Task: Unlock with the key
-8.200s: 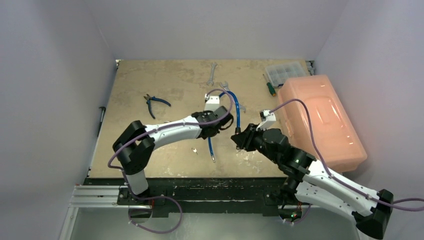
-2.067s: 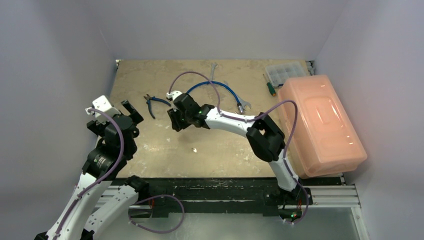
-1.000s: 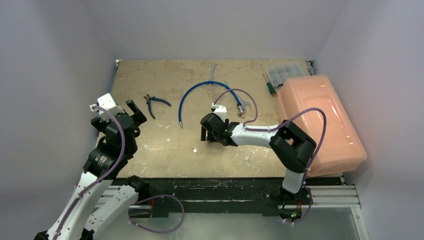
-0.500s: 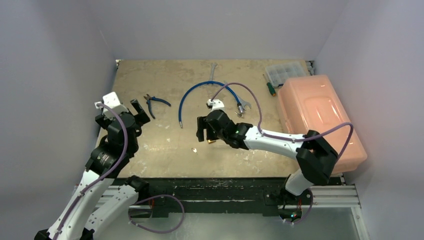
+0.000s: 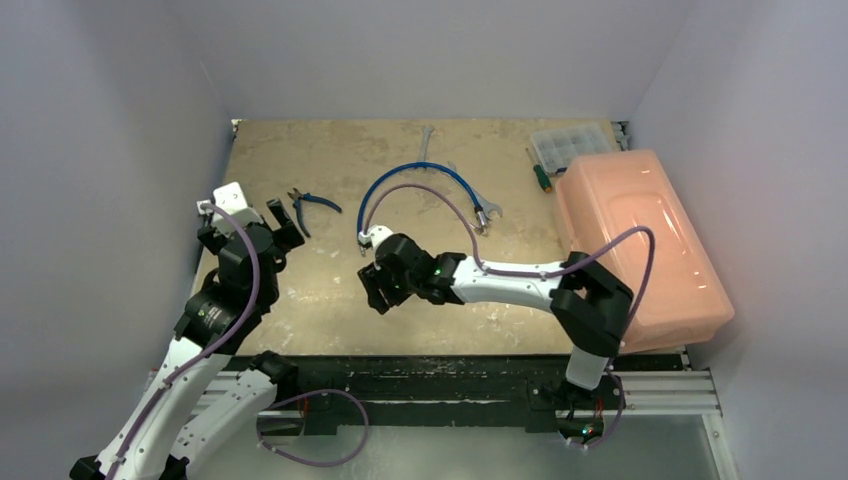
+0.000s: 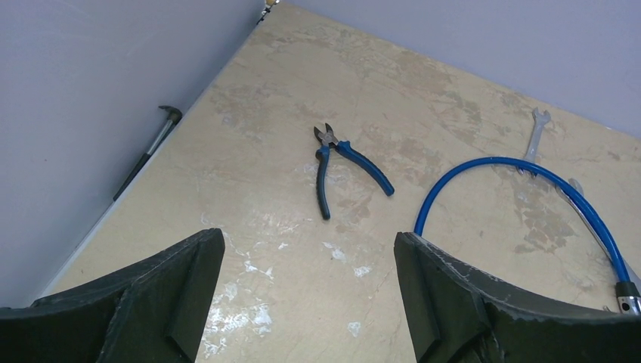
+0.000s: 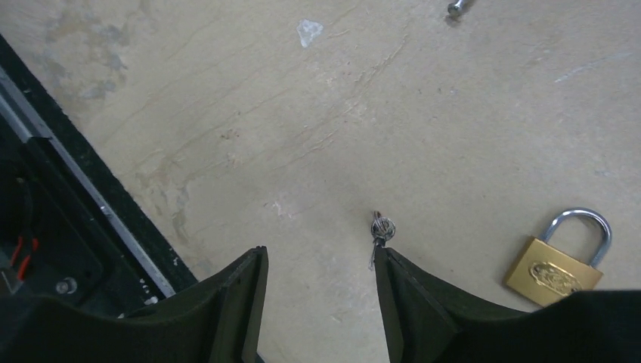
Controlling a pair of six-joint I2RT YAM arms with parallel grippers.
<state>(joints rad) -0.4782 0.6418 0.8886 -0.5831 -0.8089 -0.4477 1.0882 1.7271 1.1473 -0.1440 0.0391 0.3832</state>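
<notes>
Left hand: fingers spread wide, empty, raised at the left of the surface above the pliers, apparently parked clear. Right hand: fingers parted, nothing held, low, seemingly lining up on the key, which lies flat lower centre, beside one finger. Padlock: lower right, shackle shut, apart from the key.

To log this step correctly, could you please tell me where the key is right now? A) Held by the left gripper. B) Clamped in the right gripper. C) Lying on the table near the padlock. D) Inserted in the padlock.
C: the right wrist view shows the key lying on the table, apart from the padlock, with the right gripper open and empty.
</notes>
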